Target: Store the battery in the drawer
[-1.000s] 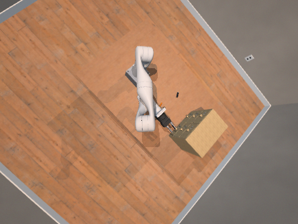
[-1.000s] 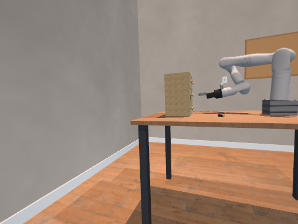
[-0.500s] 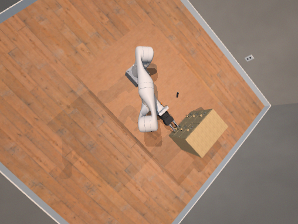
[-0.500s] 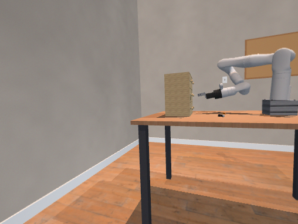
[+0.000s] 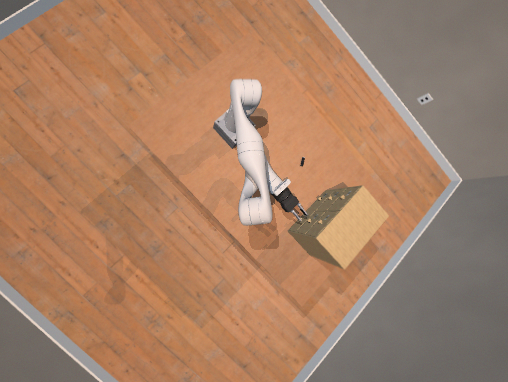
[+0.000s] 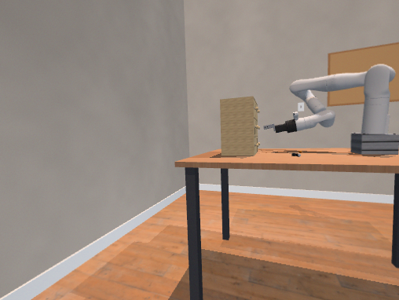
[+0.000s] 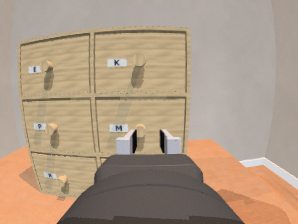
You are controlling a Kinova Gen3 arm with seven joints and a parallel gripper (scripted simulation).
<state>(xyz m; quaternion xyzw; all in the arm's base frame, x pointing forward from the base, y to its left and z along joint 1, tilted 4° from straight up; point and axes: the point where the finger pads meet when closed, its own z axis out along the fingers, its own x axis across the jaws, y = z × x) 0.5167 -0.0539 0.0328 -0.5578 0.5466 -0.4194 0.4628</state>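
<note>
Your gripper (image 5: 303,215) (image 6: 265,127) (image 7: 148,137) stands part-open with nothing between its fingers; drawer M's knob (image 7: 141,131) lies just ahead, slightly left of centre.

Walls: plain grey (image 6: 94,78), meeting in a corner
Skirting: pale, along the wall foot (image 6: 118,229) (image 5: 380,272)
Floor: orange-brown wood planks (image 6: 129,271), crossed by shadows
Counter: wooden top (image 6: 314,162), dark legs
Board: tan, framed (image 6: 353,78), wall-mounted
Outlet: white (image 6: 301,107) (image 5: 425,99), on wall

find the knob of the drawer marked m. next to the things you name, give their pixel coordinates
In the wrist view, M's knob (image 7: 141,130) is right of the M label (image 7: 119,128), directly below K's knob (image 7: 139,60).
</note>
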